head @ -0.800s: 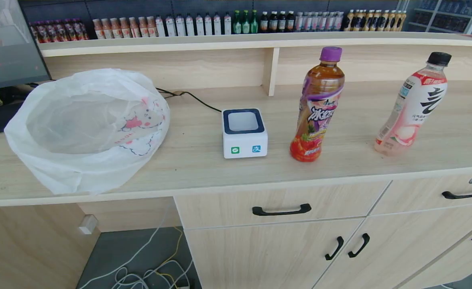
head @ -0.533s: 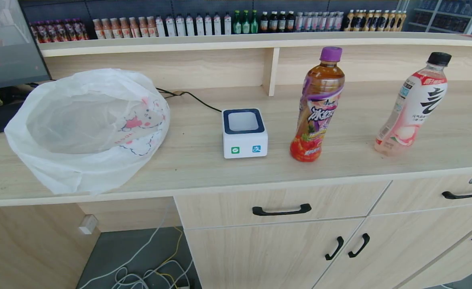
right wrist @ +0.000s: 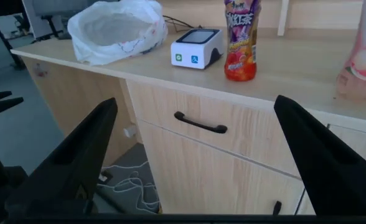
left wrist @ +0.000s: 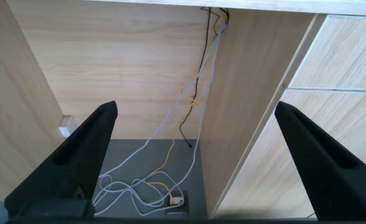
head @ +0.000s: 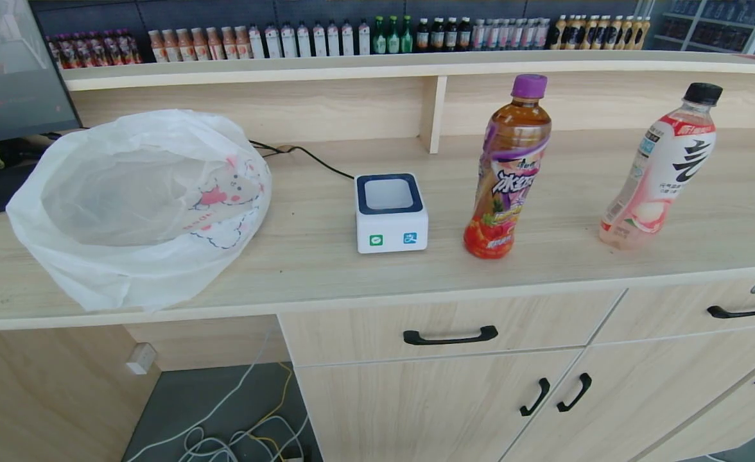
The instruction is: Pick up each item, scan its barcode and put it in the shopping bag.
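Note:
A white plastic shopping bag [head: 140,205] lies open on the left of the wooden counter [head: 326,269]. The white scanner [head: 390,212] sits mid-counter. To its right stand a tea bottle [head: 508,170] with a purple cap and, farther right, a pink bottle [head: 660,167] with a black cap. My left gripper [left wrist: 195,106] is open, low under the counter, facing the open bay. My right gripper [right wrist: 195,99] is open in front of the drawers, below the counter top; beyond it I see the bag [right wrist: 117,28], scanner [right wrist: 195,48], tea bottle [right wrist: 241,40] and pink bottle [right wrist: 363,56].
A raised shelf [head: 377,67] with a divider [head: 435,112] runs behind the counter, with rows of bottles [head: 377,35] beyond. A monitor [head: 11,70] stands far left. Drawers with black handles [head: 450,335] front the counter. Loose cables [left wrist: 152,186] lie on the floor.

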### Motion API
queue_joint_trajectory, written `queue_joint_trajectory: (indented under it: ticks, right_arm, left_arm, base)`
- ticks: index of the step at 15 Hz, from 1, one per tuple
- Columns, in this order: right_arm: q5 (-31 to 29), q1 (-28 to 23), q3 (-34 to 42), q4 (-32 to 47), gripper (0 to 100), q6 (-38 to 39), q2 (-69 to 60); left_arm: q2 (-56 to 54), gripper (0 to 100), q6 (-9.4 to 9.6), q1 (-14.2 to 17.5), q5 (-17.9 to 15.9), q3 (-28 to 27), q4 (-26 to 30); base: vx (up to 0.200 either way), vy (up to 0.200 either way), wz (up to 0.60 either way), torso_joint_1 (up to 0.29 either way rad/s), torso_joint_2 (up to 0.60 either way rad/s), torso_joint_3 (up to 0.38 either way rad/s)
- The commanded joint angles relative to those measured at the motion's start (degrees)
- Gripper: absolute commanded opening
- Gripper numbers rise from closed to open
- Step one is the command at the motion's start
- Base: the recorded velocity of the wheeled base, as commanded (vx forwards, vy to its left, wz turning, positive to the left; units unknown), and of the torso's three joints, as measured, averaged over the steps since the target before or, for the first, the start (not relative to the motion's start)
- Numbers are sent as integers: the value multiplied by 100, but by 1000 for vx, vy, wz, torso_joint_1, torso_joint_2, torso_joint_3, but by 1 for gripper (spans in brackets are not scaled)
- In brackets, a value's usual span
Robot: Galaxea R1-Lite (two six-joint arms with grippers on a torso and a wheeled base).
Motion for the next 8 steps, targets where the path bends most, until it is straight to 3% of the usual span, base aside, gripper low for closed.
queue_joint_trajectory:
  ticks: [1,8]
  right_arm:
    - [4,178,100,-34,100,-5,258]
    - [4,266,144,-421,100,-1033,1136]
  left_arm:
    - [-1,100,0,0,0,0,-1]
    - [-1,100,0,0,0,0,-1]
  base:
    - [0,0,0,0,0,0]
    - [0,0,0,0,0,0]
